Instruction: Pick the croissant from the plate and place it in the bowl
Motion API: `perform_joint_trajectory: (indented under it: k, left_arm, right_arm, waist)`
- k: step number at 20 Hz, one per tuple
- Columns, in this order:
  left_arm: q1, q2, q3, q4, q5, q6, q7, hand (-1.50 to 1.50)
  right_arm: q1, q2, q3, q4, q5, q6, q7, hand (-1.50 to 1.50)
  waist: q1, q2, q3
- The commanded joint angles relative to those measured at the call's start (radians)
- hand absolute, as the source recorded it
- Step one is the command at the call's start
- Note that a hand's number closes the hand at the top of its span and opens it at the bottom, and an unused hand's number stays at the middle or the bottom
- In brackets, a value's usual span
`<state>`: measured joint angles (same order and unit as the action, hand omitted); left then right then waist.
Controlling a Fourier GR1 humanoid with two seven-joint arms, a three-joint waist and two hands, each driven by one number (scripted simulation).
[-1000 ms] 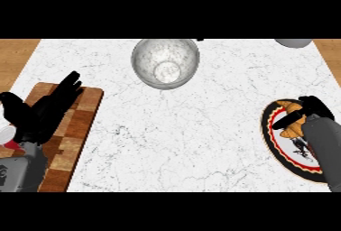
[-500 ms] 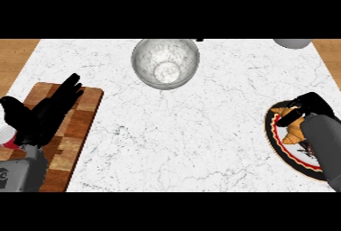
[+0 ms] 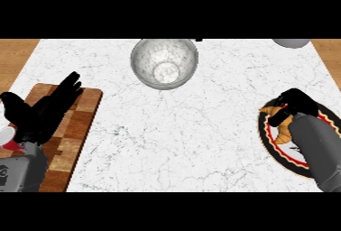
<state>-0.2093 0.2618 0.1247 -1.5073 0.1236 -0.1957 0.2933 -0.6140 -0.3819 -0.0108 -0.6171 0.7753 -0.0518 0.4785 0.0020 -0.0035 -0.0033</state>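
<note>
A golden-brown croissant (image 3: 282,127) lies on a dark plate (image 3: 269,145) with a red and cream rim at the right edge of the counter. My right hand (image 3: 296,103) is curled over the croissant's upper end, and its forearm hides much of the plate. A grey speckled bowl (image 3: 164,63) stands at the back centre, with nothing in it. My left hand (image 3: 41,110) rests open, fingers up, over the wooden board at the left.
A wooden cutting board (image 3: 69,135) lies along the counter's left side. A small red and white object (image 3: 8,136) shows beside my left wrist. Part of a grey dish (image 3: 292,43) sits at the back right corner. White marble stretches between plate and bowl.
My right hand has shifted a little left and curled closer round the croissant, which now shows more on the plate's left side. The left hand has barely moved.
</note>
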Motion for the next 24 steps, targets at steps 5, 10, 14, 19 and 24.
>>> perform_joint_trajectory:
  k: [5,10,14,19,24]
  left_arm:
    - [-0.003,0.015,0.025,0.04,0.011,-0.021,-0.025,0.0]
    - [0.016,-0.014,0.005,-0.002,-0.003,0.008,0.006,0.0]
    - [0.031,0.013,0.03,-0.076,0.019,0.004,0.053,0.0]
    - [-0.024,0.028,0.06,0.083,0.01,-0.016,-0.015,0.0]
    - [-0.035,-0.016,0.008,0.026,-0.015,0.01,0.01,0.0]
  right_arm:
    - [0.103,0.089,0.215,-0.25,0.073,0.116,-0.202,1.5]
    - [0.187,0.04,0.237,-0.628,0.036,0.247,-0.12,1.5]
    - [0.298,0.017,0.264,-0.945,0.032,0.34,0.01,1.5]
    - [0.265,-0.003,0.256,-1.254,-0.003,0.53,0.188,1.5]
    - [0.073,0.054,0.219,-1.392,-0.062,0.742,0.404,1.5]
  waist:
    - [-0.021,-0.004,0.002]
    - [-0.023,-0.006,0.002]
    - [-0.023,-0.009,0.002]
    - [-0.03,-0.003,0.001]
    - [-0.009,-0.002,0.002]
